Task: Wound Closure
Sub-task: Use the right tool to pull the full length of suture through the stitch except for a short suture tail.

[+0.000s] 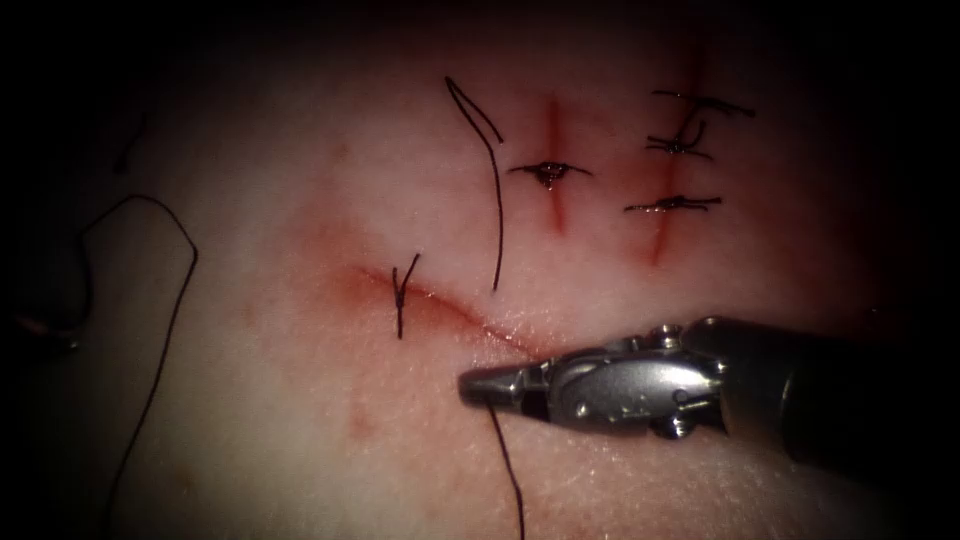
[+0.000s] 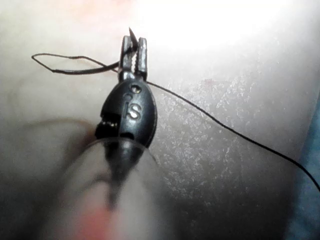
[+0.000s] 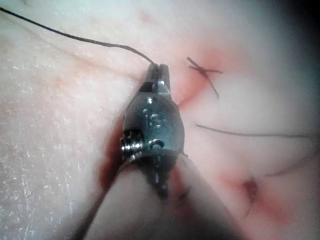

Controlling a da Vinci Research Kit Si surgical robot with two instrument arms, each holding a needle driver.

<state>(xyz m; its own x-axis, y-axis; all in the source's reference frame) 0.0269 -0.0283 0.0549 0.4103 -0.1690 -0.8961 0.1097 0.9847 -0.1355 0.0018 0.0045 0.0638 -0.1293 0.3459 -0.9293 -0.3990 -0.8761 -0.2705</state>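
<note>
Down in the lower right of the endoscope view, the right tool (image 1: 478,386) lay across the tissue (image 1: 300,420) with its jaws clenched on the thread (image 1: 508,465), which ran from the tip straight down to the bottom edge. Its tip sat just below the slanting cut (image 1: 440,305), and its shaft covered the tissue to the right of that. One stitch (image 1: 402,295) crossed the cut near its left end, with red fluid (image 1: 340,285) staining the surface around it. A loose strand (image 1: 490,180) curved down from the upper middle towards the cut. Two more short cuts at the upper right carried knotted stitches (image 1: 548,172) of their own. A long loop of thread (image 1: 170,320) swung down the left side of the frame.

The left wrist view showed the left tool (image 2: 134,49) with its jaws clamped on the needle (image 2: 132,35), whose sharp point stuck out just past the tips, clear of the tissue; where along its curve it was gripped could not be made out. Thread trailed off both sides of those jaws
</note>
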